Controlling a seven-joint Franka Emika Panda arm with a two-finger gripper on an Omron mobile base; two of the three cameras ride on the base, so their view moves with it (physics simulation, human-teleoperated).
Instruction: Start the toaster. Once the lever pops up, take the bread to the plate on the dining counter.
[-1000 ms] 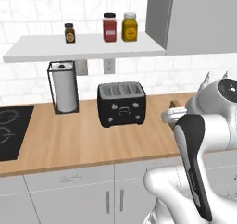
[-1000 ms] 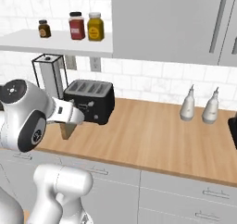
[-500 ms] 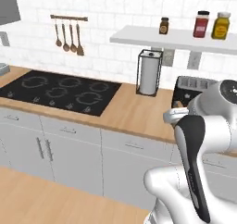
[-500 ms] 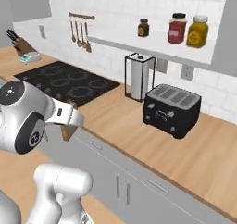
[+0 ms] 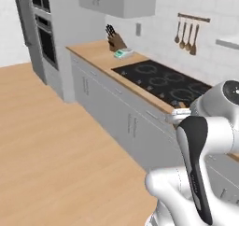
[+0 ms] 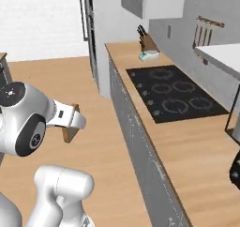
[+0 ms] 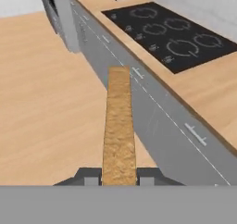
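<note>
My gripper (image 7: 119, 177) is shut on the bread (image 7: 119, 126), a golden-brown slice seen edge-on and running up the middle of the hand view. In the right base view the gripper (image 6: 69, 128) hangs over the wood floor, left of the cabinet fronts, with the bread (image 6: 70, 133) sticking out below it. In the left base view the hand (image 5: 179, 114) sits by the worktop's front edge. A black corner of the toaster (image 6: 236, 172) peeks in at the right edge of the right base view. The plate is out of view, but a corner of the dining counter shows at that view's left edge.
A black cooktop (image 5: 163, 80) (image 6: 176, 92) is set into the wood worktop (image 6: 187, 151) along the wall. A knife block (image 5: 114, 40) stands at its far end, beside a tall oven unit (image 5: 42, 38). Open wood floor (image 5: 51, 141) stretches to the left.
The whole picture has swung left, so the base has turned: toaster and paper-towel roll slid off right, cooktop and floor came in. The bread stays in the shut gripper.
</note>
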